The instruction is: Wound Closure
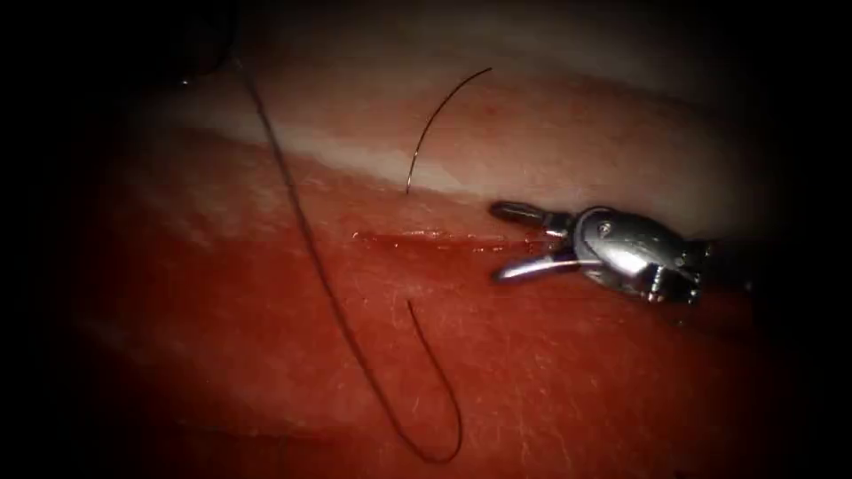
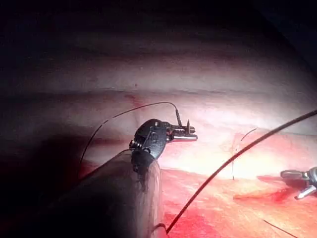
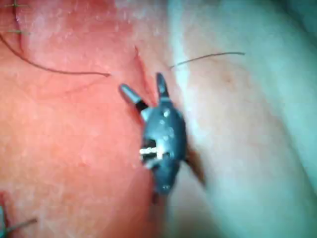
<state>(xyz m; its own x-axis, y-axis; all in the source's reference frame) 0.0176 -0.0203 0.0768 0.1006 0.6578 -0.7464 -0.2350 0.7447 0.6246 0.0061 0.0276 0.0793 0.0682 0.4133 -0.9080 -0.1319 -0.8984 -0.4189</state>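
Tissue [image 1: 577, 381]: lying under both my tools, its cut [image 1: 417, 237] running across the middle.
Right gripper [image 1: 500, 243]: hovering at the cut's right end, jaws spread wide, grasping nothing.
Left gripper [image 2: 190, 133]: clenching the needle [image 1: 311, 248], its thread looping toward the tissue's near edge and entering just below the cut.
Thread end [image 1: 439, 111]: rising free above the cut.
Needle: in the left gripper.
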